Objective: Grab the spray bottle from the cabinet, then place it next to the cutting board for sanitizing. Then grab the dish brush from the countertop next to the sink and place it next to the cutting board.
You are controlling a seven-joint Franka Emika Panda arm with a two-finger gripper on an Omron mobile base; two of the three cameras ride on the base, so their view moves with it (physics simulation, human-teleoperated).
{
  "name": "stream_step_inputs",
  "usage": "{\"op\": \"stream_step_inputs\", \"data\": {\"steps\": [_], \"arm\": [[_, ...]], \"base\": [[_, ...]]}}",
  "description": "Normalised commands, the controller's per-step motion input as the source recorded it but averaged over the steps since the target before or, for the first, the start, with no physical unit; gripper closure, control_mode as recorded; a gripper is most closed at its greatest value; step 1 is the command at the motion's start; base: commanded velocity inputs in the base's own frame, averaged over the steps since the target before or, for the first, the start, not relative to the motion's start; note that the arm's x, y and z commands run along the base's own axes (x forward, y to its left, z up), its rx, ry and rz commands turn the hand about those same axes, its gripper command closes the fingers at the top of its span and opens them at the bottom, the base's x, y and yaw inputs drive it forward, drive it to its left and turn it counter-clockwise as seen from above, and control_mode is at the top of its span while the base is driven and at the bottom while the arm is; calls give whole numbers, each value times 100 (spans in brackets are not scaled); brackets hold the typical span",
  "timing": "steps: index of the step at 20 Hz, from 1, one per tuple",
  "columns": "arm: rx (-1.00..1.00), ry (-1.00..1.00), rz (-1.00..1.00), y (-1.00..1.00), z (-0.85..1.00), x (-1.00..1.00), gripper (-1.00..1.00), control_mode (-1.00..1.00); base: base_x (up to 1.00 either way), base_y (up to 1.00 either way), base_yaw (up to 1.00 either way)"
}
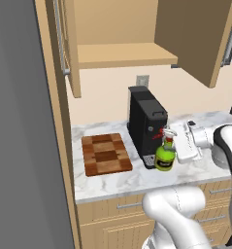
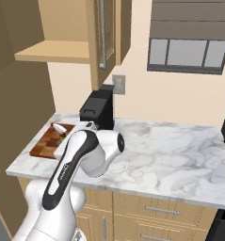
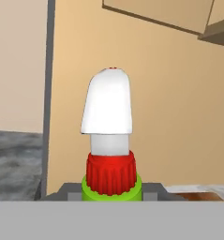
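Green spray bottle (image 1: 165, 156) is held clenched in the gripper (image 1: 178, 146) at centre right of the left base view, low over the table (image 1: 137, 182), right of the cutting board (image 1: 106, 154). The black coffee machine (image 1: 146, 124) just behind could be clipped.

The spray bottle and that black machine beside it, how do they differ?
The spray bottle is small, rounded and bright green with a red neck; the black machine is far taller, boxy and dark all over. The spray bottle is gripped by the gripper, tilted slightly, while the black machine stands upright, untouched, near the wall. The spray bottle is nearer the counter's front edge. Both are over the countertop, right of the cutting board.
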Motion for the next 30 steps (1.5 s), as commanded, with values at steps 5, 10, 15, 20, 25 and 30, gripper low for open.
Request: {"op": "stream_step_inputs", "data": {"steps": [5,10,15,20,25,30], "arm": [[3,-21,1,0,-51,18,100,-100],[0,-9,0,0,-26,29,100,-100],[5,2,8,0,-20,35,100,-100],[8,11,12,0,-22,33,100,-100],[2,9,11,0,-34,30,100,-100],[0,1,4,0,-33,15,100,-100]], "base": [[0,0,0],[0,0,0],[0,0,0],[0,0,0],[0,0,0],[0,0,0]]}}
